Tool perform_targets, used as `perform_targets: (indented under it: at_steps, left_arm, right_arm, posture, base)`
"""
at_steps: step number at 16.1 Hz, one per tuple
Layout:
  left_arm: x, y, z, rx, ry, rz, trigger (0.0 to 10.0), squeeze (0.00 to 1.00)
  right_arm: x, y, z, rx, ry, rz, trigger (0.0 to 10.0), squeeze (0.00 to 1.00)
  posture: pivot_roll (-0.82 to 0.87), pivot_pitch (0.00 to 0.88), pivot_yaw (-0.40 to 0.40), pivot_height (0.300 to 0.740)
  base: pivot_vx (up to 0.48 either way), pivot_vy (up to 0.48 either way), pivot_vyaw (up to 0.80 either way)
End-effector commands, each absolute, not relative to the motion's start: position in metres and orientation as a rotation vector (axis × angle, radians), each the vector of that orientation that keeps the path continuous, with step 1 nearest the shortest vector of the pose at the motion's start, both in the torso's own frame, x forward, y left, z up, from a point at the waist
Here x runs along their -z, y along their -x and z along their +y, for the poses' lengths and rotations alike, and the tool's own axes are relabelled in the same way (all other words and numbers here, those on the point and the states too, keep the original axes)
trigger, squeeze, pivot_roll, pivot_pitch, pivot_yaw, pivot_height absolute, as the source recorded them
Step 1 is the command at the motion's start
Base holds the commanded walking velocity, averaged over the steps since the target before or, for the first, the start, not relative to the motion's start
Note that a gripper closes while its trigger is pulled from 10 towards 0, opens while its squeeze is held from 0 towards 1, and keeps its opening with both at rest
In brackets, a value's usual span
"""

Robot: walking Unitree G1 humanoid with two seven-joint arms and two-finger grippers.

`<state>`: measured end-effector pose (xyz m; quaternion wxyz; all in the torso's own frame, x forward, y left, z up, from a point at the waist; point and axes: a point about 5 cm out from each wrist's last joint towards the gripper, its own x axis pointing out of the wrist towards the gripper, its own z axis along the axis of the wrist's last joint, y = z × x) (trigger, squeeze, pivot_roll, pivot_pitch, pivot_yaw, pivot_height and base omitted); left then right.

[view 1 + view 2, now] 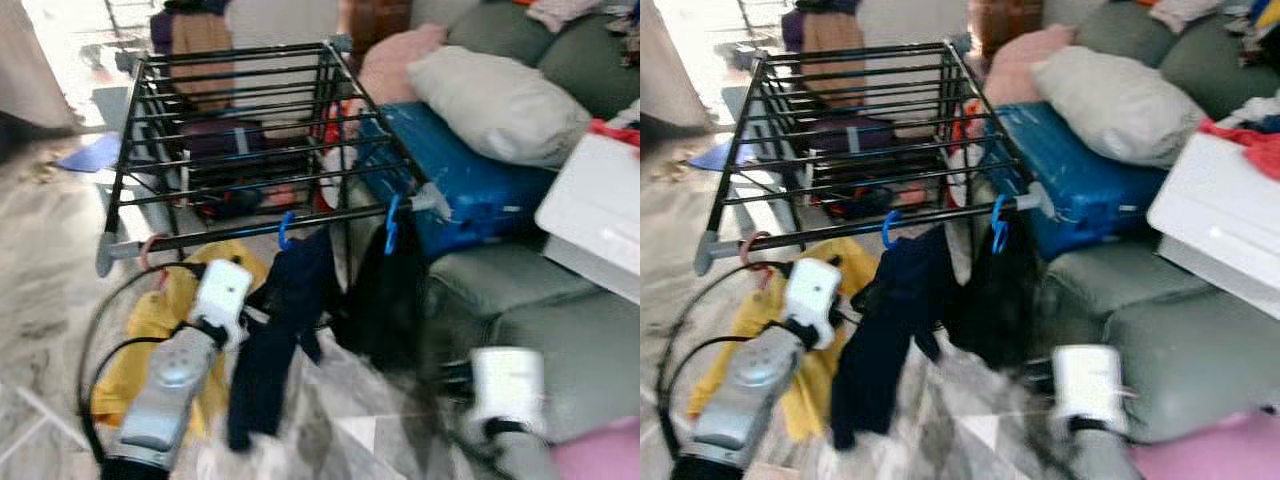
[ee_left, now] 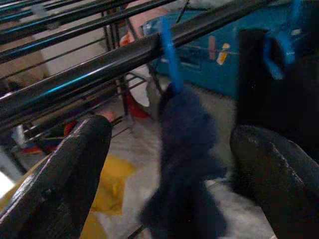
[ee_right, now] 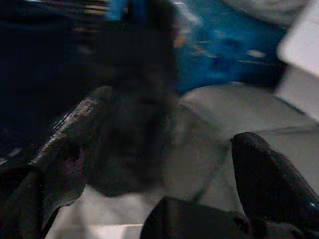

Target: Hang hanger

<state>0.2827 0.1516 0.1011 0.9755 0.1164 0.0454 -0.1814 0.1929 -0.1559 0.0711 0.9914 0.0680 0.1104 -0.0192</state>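
The black drying rack (image 1: 240, 120) fills the upper centre of the frame. Two blue hangers hook over its front rail (image 1: 270, 228): one (image 1: 285, 230) carries a navy garment (image 1: 280, 330), the other (image 1: 392, 222) a black garment (image 1: 385, 300). The left gripper (image 2: 169, 174) sits at lower left just below the rail, fingers spread wide around the navy garment without clamping it. The right gripper (image 3: 164, 174), at lower right beside the grey sofa (image 1: 520, 310), is also spread wide and empty. Judged procedure: confirm each hook fully seats over the rail, then back the left gripper straight out to avoid snagging fabric.
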Motion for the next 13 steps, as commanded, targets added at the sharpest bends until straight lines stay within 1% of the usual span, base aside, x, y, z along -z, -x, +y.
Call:
perform_targets:
  at_steps: [1, 2, 3, 7, 10, 13]
  left_arm:
    - [-0.102, -0.285, 0.157, 0.332, -0.259, 0.096, 10.0, 0.00]
    - [-0.101, -0.285, 0.159, 0.308, -0.251, 0.109, 10.0, 0.00]
    - [-0.100, -0.285, 0.158, 0.310, -0.247, 0.116, 10.0, 0.00]
    - [-0.098, -0.284, 0.154, 0.321, -0.250, 0.121, 10.0, 0.00]
    - [-0.099, -0.284, 0.148, 0.356, -0.263, 0.098, 10.0, 0.00]
    - [-0.101, -0.285, 0.145, 0.375, -0.261, 0.094, 10.0, 0.00]
  right_arm:
    - [-0.071, -0.195, -0.150, -0.013, -0.144, 0.233, 10.0, 0.00]
    - [-0.072, -0.196, -0.150, -0.013, -0.149, 0.235, 10.0, 0.00]
    - [-0.070, -0.196, -0.151, -0.012, -0.148, 0.241, 10.0, 0.00]
    - [-0.069, -0.195, -0.151, -0.015, -0.146, 0.262, 10.0, 0.00]
    - [-0.066, -0.197, -0.152, -0.003, -0.142, 0.296, 10.0, 0.00]
    - [-0.063, -0.203, -0.154, -0.038, -0.150, 0.333, 10.0, 0.00]
  posture:
    - [0.02, 0.000, 0.012, 0.740]
    - [0.02, 0.000, 0.010, 0.740]
    - [0.02, 0.000, 0.009, 0.740]
    - [0.02, 0.000, 0.010, 0.740]
    - [0.02, 0.000, 0.010, 0.740]
    - [0.02, 0.000, 0.013, 0.740]
  base:
    - [0.000, 0.000, 0.00]
    - [0.000, 0.000, 0.00]
    - [0.000, 0.315, 0.00]
    - [0.000, 0.432, 0.00]
    - [0.000, 0.000, 0.00]
    - [0.000, 0.000, 0.00]
